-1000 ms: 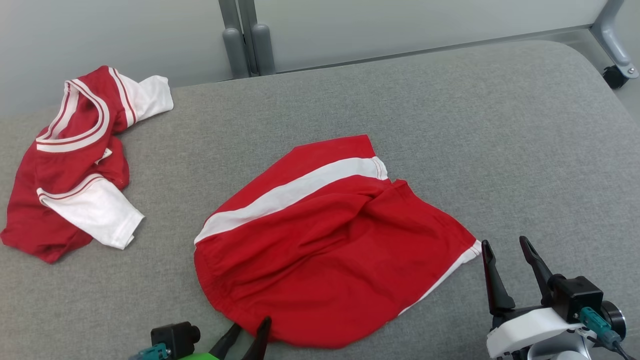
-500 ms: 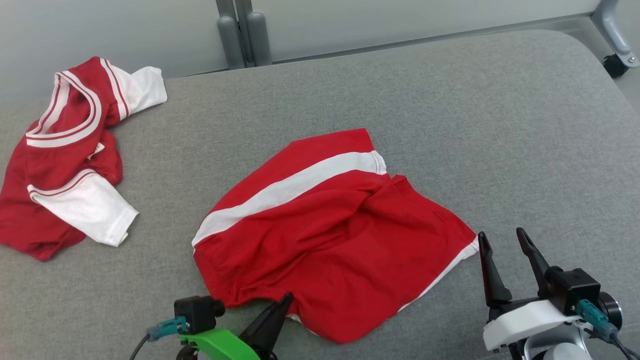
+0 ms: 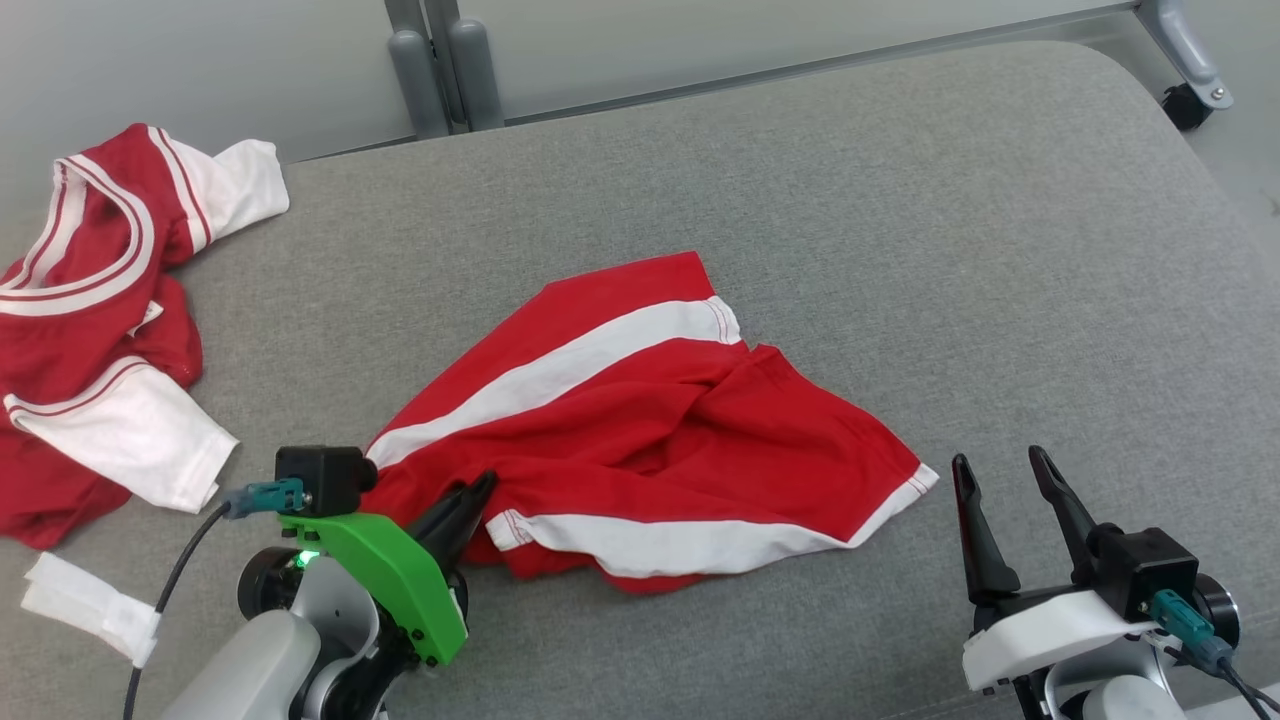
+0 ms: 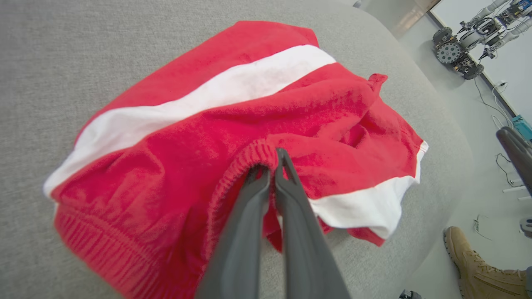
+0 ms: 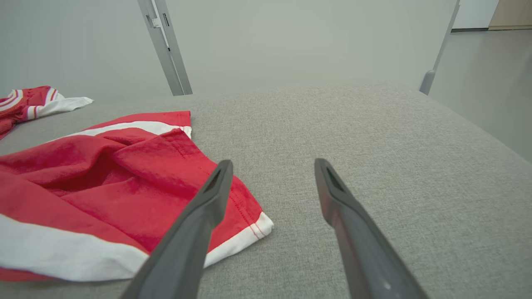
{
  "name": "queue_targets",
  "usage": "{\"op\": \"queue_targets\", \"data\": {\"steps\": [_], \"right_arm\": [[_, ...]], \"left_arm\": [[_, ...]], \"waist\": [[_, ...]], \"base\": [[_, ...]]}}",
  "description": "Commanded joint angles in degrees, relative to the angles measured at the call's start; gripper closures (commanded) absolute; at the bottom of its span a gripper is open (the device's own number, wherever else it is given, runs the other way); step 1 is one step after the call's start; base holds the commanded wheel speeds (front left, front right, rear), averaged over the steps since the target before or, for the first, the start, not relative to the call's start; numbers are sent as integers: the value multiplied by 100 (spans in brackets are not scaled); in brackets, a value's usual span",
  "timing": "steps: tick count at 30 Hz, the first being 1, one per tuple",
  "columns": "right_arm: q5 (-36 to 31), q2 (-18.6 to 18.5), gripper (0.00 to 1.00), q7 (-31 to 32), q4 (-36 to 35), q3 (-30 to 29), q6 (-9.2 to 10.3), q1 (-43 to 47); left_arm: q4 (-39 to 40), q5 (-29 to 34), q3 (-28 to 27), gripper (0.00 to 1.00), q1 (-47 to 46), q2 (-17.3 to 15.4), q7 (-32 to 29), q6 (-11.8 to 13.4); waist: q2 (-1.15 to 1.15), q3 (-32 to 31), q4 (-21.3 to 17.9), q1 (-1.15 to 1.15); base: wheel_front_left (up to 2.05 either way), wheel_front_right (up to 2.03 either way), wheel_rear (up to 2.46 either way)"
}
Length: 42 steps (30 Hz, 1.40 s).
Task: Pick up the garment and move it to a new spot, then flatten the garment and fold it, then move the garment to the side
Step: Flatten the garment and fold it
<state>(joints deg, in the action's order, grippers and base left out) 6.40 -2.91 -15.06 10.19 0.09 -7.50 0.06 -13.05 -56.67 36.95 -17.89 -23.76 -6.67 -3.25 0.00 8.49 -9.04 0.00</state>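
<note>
Two red-and-white garments counted: one pair of shorts [image 3: 640, 420] touching the left hand [image 3: 478, 488], one shirt [image 3: 90, 330] well to that hand's left. Two hands in all, counting the right hand [image 3: 1000, 462]. One white strip [image 3: 85, 605] left of the left hand; one boot [image 4: 478, 265].

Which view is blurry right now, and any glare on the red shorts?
Left wrist view: red shorts blur toward the lower-left waistband; wide lens curves the grey cushion. Head view: sharp, even light, no glare. Right wrist view: crisp, no glare.
</note>
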Motion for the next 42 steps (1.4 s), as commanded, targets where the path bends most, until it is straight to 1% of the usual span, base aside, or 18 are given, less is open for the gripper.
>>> {"op": "queue_targets", "data": {"steps": [1,5,8,9,10,11,15,19,22,24,28,35,39,40,41,42], "right_arm": [[34,-3,0,-18,7,21,2,-95],[91,-5,0,-18,6,41,2,-110],[108,-4,0,-18,2,18,2,-47],[106,-4,0,-18,1,4,2,-19],[106,-4,0,-18,4,-9,2,3],[107,-4,0,-18,5,-24,2,27],[132,-4,0,-18,37,-39,2,75],[140,-4,0,-18,50,-55,2,131],[117,-3,0,-18,25,-91,2,202],[78,-2,0,-18,21,-72,2,202],[45,-4,0,-18,18,-48,2,123],[5,-5,0,-18,15,12,2,74],[10,-3,0,-18,3,-17,2,67],[16,-4,0,-18,1,-20,2,71],[23,-5,0,-18,1,-24,2,69],[33,-4,0,-18,1,-35,2,66]], "left_arm": [[-159,-40,22,100,-139,3,-131,20],[-661,-152,176,100,-239,73,-517,-18],[-969,-85,181,100,-253,81,-446,23],[-1057,-70,158,72,-234,108,-342,39],[-1094,-88,133,53,-195,141,-252,5],[-1118,-133,94,0,-138,178,-123,-51],[-1073,-208,-67,0,122,225,376,-111],[-708,-250,-239,0,578,301,955,-25],[-314,-237,-227,0,970,302,1186,31],[-135,-223,-163,0,1188,293,1208,70],[-21,-198,-45,0,1328,333,1177,42],[-387,-64,47,0,1068,440,1346,-77],[-614,-21,116,0,921,476,1306,-153],[-674,-8,134,33,884,483,1312,-179],[-712,-24,138,56,858,495,1314,-195],[-750,-38,151,100,826,506,1313,-230]], "waist": [[0,25,-69,0],[0,55,-174,0],[0,67,-212,0],[0,59,-216,0],[0,50,-213,0],[0,39,-204,0],[0,-42,-181,0],[0,-184,-137,0],[0,-252,-57,0],[0,-274,-7,0],[0,-259,54,0],[0,-195,-22,0],[0,-123,-119,0],[0,-105,-144,0],[0,-92,-160,0],[0,-80,-175,0]], "base": [[0,0,0],[0,0,0],[0,0,0],[0,0,0],[0,0,0],[0,0,0],[0,0,0],[0,0,0],[0,0,0],[0,0,0],[0,0,0],[0,0,0],[0,0,0],[0,0,0],[0,0,0],[0,0,0]]}}
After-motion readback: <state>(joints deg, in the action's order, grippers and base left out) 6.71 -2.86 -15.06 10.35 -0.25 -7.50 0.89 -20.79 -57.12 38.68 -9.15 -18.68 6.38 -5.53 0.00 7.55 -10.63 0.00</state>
